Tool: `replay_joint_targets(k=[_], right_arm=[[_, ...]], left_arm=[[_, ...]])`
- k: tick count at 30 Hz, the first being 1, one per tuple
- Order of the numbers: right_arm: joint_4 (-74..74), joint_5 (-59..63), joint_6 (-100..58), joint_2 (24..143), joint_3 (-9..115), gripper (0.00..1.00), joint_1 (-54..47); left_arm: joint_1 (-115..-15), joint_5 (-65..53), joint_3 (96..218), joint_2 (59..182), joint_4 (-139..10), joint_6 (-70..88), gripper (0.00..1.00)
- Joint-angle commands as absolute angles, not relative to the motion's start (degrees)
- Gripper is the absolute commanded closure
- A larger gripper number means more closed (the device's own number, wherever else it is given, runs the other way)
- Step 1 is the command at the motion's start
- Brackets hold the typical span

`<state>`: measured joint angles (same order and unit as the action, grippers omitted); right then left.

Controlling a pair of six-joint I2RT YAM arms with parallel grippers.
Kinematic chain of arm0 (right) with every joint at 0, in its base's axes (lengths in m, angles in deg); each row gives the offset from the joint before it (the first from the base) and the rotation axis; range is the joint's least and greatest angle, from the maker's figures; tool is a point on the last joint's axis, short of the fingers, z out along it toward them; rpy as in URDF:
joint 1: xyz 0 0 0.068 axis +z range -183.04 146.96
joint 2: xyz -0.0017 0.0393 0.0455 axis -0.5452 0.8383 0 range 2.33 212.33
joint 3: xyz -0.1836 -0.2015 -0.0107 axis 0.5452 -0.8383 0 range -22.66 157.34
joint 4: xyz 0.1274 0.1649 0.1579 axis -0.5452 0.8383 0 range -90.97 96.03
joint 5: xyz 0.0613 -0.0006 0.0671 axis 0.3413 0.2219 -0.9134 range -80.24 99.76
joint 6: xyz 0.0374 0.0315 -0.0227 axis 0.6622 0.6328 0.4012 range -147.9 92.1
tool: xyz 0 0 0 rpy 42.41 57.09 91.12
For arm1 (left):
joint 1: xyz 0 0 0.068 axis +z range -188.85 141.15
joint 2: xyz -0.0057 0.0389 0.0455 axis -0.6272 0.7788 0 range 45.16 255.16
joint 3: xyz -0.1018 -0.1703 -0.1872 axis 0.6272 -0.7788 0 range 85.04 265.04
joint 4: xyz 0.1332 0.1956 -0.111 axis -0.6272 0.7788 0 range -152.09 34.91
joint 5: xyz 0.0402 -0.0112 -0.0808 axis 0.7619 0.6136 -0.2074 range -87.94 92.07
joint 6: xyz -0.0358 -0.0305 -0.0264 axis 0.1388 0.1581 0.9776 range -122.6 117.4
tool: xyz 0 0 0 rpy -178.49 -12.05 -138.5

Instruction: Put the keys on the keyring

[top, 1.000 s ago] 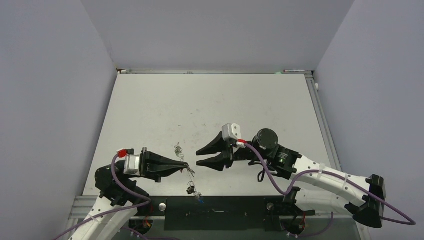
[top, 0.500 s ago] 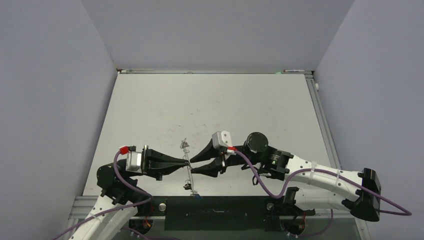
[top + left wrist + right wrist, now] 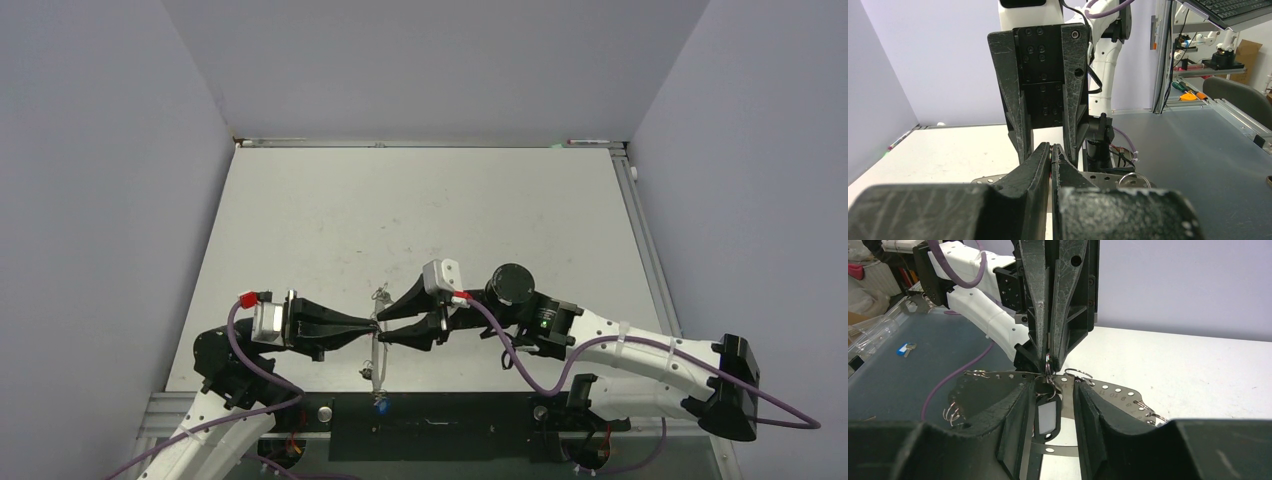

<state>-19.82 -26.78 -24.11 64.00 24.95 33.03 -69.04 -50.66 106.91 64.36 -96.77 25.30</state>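
White table: left claw pinched shut, right claw parted, facing tip-to-tip.

Left pincer and right pincer tip to tip, keyring between, open tabletop beyond

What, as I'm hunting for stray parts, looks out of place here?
A blue-tagged key lies alone on the dark grey surface beside the white table, well away from the keyring. A task key off the work surface looks misplaced. Nothing else stands out.
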Motion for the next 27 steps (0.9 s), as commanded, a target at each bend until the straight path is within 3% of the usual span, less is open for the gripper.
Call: replay_joint_targets(k=[1,7,14,22,27], right_arm=[[-24.8,-27.6,-24.0,65.0,28.0,0.66,33.3],[-25.2,-28.3,-23.9,65.5,28.4,0.69,33.3],[-25.6,-28.8,-24.0,65.9,28.8,0.81,33.3],[-25.7,-29.1,-23.8,66.5,28.3,0.71,33.3],[-26.2,-29.2,-23.8,66.9,28.3,0.75,33.3]], left_arm=[[-68.6,-49.3,107.3,64.5,-100.5,25.8,1.0],[-68.6,-49.3,107.3,64.2,-100.3,25.7,1.0],[-68.6,-49.1,107.3,64.1,-100.2,25.6,1.0],[-68.5,-48.3,107.2,63.4,-99.8,25.2,1.0],[-68.4,-48.1,107.2,63.2,-99.6,25.3,1.0]])
